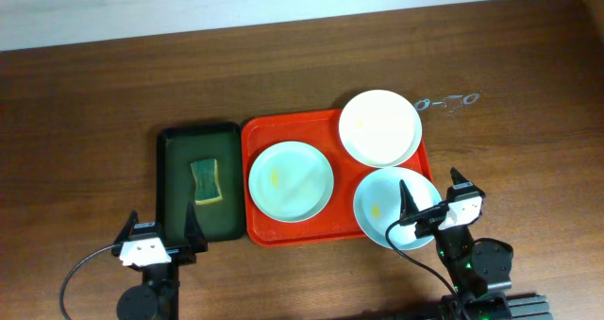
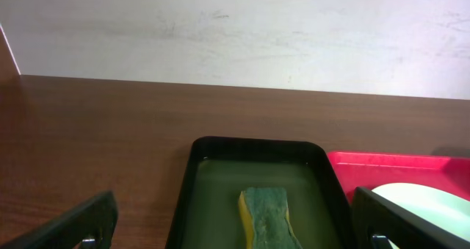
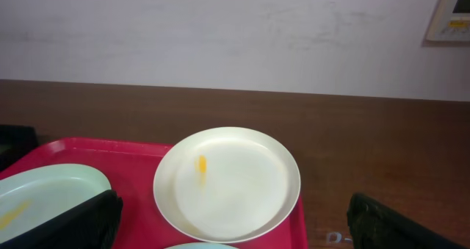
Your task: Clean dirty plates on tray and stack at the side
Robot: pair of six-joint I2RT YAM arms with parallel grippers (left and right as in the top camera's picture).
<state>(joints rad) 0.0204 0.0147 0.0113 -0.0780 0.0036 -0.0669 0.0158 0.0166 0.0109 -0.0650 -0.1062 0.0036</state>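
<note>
The red-orange tray (image 1: 260,227) holds three plates. A pale mint plate (image 1: 290,179) with a yellow smear lies at its left. A white plate (image 1: 379,127) lies at the back right, overhanging the rim; the right wrist view shows it (image 3: 228,184) with a yellow smear. A pale blue plate (image 1: 382,202) with a yellow spot lies at the front right. My right gripper (image 1: 432,199) is open over that plate's near edge. My left gripper (image 1: 160,233) is open in front of the dark green tray (image 1: 179,183), empty.
A green-and-yellow sponge (image 1: 206,182) lies in the dark green tray, also in the left wrist view (image 2: 268,218). Pale handwritten marks are on the table right of the white plate. A wall runs along the table's far edge.
</note>
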